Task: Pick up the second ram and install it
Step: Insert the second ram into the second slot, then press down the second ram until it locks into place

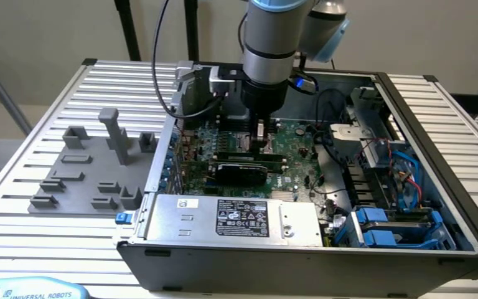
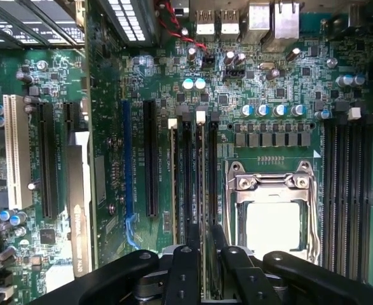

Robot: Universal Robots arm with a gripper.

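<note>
My gripper (image 1: 261,144) reaches down into the open computer case (image 1: 438,106), low over the motherboard (image 1: 297,168). In the wrist view its two black fingers (image 2: 189,244) close from both sides on a thin stick seen edge-on, the second ram (image 2: 201,184). The stick runs along one of the long black memory slots (image 2: 186,178), right beside the processor socket (image 2: 272,216). Whether it is seated in the slot or just above it, I cannot tell. A white latch (image 2: 201,116) marks the slot's far end.
A black card with a metal frame (image 1: 239,167) sits just in front of the gripper. More memory slots (image 2: 345,190) lie beyond the socket. The power supply (image 1: 231,218), cables and blue drive bays (image 1: 388,227) line the case. A grey fixture (image 1: 94,168) stands outside, on the exterior view's left.
</note>
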